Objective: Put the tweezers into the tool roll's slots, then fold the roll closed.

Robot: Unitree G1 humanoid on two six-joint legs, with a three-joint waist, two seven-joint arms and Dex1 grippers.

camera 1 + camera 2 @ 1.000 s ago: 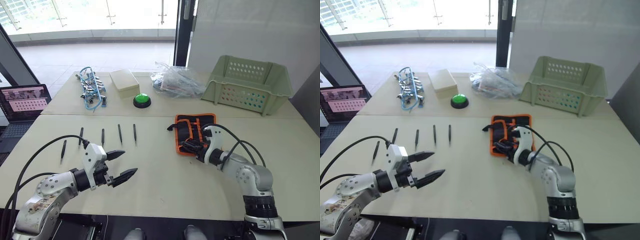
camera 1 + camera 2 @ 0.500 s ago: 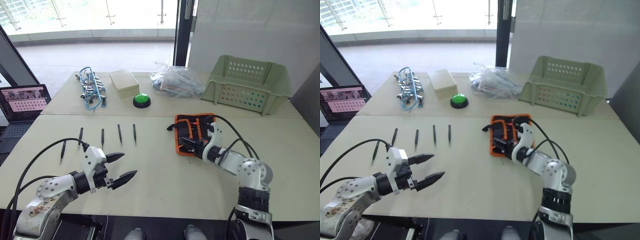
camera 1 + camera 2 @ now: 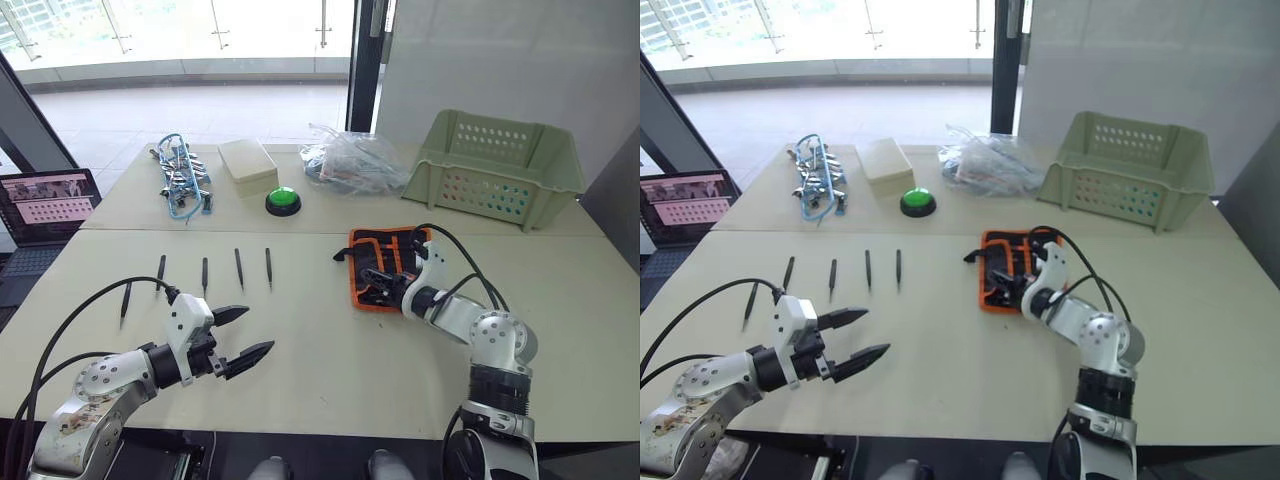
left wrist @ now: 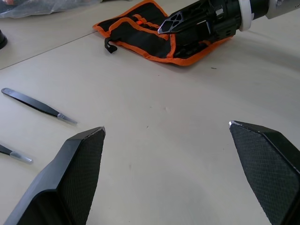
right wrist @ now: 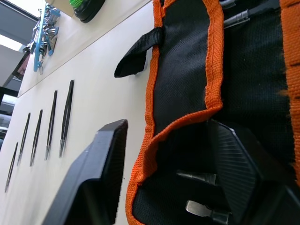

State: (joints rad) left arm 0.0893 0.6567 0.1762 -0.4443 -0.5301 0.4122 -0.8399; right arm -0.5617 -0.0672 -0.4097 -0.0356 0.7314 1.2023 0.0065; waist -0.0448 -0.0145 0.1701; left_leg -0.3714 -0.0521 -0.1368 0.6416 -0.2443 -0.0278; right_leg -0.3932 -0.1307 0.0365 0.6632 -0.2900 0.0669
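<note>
Counter (image 3: 330, 350) holds everything. Tool roll (image 3: 388, 255) lies open on it, orange edging up, well right of tweezers (image 3: 238, 268). Right tool (image 3: 379, 288) sits on roll's near edge, fingers spread, one over the fabric and one off its edge, gripping nothing as far as I can see. Left tool (image 3: 243, 333) hovers wide open, empty, just this side of tweezers. All five in a row, long axes pointing away from robot, tips near. Left arm clearly nearer, so guessing it picks first.
</note>
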